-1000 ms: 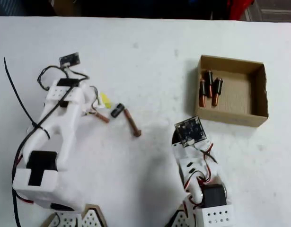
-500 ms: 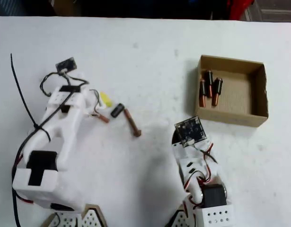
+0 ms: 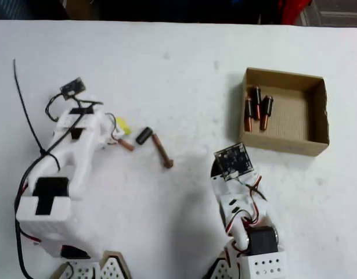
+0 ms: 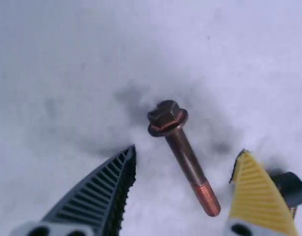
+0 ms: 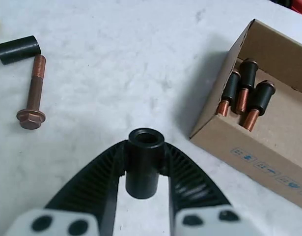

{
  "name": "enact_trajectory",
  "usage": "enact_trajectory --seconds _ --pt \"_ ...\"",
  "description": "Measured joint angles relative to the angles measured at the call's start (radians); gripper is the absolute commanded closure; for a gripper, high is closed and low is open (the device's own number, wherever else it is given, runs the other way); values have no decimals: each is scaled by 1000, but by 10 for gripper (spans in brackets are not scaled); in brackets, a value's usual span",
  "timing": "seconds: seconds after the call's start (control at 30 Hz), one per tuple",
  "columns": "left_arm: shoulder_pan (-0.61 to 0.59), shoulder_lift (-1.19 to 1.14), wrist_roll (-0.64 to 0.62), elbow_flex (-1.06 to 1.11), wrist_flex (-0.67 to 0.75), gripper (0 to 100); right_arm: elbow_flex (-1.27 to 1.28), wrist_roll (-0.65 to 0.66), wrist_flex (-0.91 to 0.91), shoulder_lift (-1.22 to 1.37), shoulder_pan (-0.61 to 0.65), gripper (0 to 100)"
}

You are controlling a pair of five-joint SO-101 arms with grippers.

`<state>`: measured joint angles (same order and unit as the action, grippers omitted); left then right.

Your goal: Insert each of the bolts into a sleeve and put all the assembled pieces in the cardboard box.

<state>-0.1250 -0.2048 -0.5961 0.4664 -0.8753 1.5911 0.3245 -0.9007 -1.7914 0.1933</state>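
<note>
A copper-coloured hex-head bolt (image 4: 182, 152) is seen flat on the white table (image 4: 67, 49), between the widely parted fingers of the left gripper (image 4: 187, 150), its threaded end lying by the yellow finger (image 4: 256, 196). A black cylindrical sleeve (image 5: 143, 172) is clamped by the right gripper (image 5: 146, 146), open bore turned toward the wrist camera, near the brown cardboard box (image 5: 268, 162)

sleeve (image 4: 291, 188) just beside left gripper (image 4: 187, 150), box (image 3: 282, 144) apart

The light is bright and even and comes from above. The white table (image 3: 184, 52) glares almost blank in the high view; the room (image 3: 166, 9) behind it is dark. Soft grey shadows lie around the bolt (image 4: 185, 157) and beside the cardboard box (image 5: 249, 142).
</note>
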Motion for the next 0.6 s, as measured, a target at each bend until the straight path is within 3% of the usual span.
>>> enact_trajectory --seconds 0.3,0.6 --pt "0 -129 -8 -160 -89 676 0 0 0 0 0 981" --pt "0 -149 -8 -178 -92 688 0 0 0 0 0 981"
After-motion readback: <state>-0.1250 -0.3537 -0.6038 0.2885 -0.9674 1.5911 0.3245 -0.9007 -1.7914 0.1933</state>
